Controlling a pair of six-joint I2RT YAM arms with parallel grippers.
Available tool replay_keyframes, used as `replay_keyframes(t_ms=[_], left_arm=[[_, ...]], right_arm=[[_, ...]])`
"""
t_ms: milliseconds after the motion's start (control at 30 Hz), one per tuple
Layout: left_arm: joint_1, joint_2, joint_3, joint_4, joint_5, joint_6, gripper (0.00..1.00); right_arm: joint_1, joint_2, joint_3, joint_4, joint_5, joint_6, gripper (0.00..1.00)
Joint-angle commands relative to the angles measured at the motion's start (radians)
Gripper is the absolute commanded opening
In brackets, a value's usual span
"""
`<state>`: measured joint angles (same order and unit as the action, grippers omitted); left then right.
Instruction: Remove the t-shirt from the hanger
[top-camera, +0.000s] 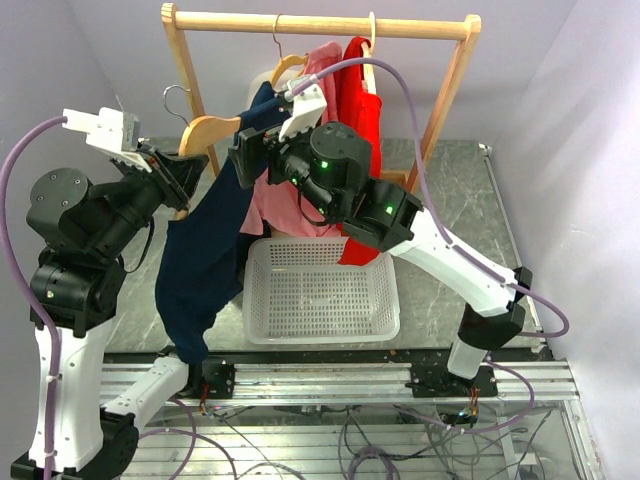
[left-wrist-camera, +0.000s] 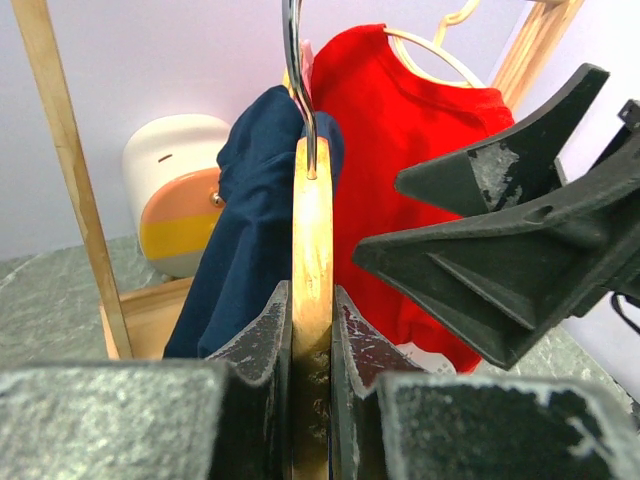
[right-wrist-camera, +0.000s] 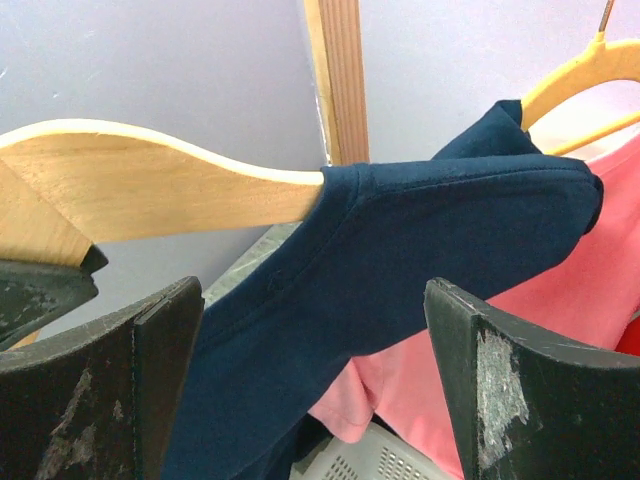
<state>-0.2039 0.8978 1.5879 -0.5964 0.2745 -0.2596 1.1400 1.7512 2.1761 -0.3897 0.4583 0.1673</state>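
A navy t-shirt (top-camera: 205, 260) hangs off the right end of a wooden hanger (top-camera: 212, 130) and drapes down toward the table. My left gripper (top-camera: 188, 170) is shut on the hanger's wooden body, which shows clamped edge-on in the left wrist view (left-wrist-camera: 311, 240) between the jaws (left-wrist-camera: 311, 330). My right gripper (top-camera: 252, 150) is open. In the right wrist view (right-wrist-camera: 315, 370) its jaws stand wide on either side of the navy shirt (right-wrist-camera: 430, 230), just past the bare hanger arm (right-wrist-camera: 150, 185), without pinching it.
A wooden clothes rack (top-camera: 320, 22) stands behind, holding a red shirt (top-camera: 362, 110) and a pink shirt (top-camera: 280, 205) on other hangers. A white perforated basket (top-camera: 320, 290) sits on the table below. A white and orange object (left-wrist-camera: 180, 190) stands by the rack's left post.
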Motion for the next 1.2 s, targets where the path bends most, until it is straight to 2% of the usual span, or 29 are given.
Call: replay_keyframes(t_ms=[0, 233, 333, 433, 467, 500, 600, 967, 1167], left_arm=[[0.001, -0.022, -0.009, 0.093, 0.029, -0.022, 0.07], [0.001, -0.031, -0.017, 0.095, 0.044, -0.028, 0.07], [0.002, -0.033, -0.016, 0.093, 0.048, -0.029, 0.07], [0.001, -0.032, -0.009, 0.074, 0.036, -0.018, 0.07], [0.001, -0.031, -0.006, 0.069, 0.032, -0.015, 0.07], [0.001, -0.031, -0.002, 0.061, 0.031, -0.01, 0.07], [0.001, -0.03, 0.013, 0.046, 0.028, -0.002, 0.07], [0.002, -0.018, 0.115, -0.08, -0.041, 0.091, 0.07], [0.002, 0.003, 0.209, -0.146, 0.083, 0.149, 0.07]], right_arm=[[0.004, 0.044, 0.022, 0.057, 0.033, -0.011, 0.92], [0.004, 0.071, -0.002, 0.089, 0.064, -0.009, 0.84], [0.003, 0.059, -0.037, 0.117, 0.077, -0.008, 0.75], [0.003, 0.034, -0.076, 0.149, 0.087, -0.012, 0.58], [0.003, 0.025, -0.089, 0.16, 0.09, -0.015, 0.3], [0.003, 0.014, -0.102, 0.17, 0.106, -0.017, 0.09], [0.003, -0.003, -0.121, 0.187, 0.141, -0.037, 0.0], [0.004, -0.124, -0.159, 0.218, 0.208, -0.118, 0.0], [-0.005, -0.113, -0.089, 0.27, 0.387, -0.31, 0.0]])
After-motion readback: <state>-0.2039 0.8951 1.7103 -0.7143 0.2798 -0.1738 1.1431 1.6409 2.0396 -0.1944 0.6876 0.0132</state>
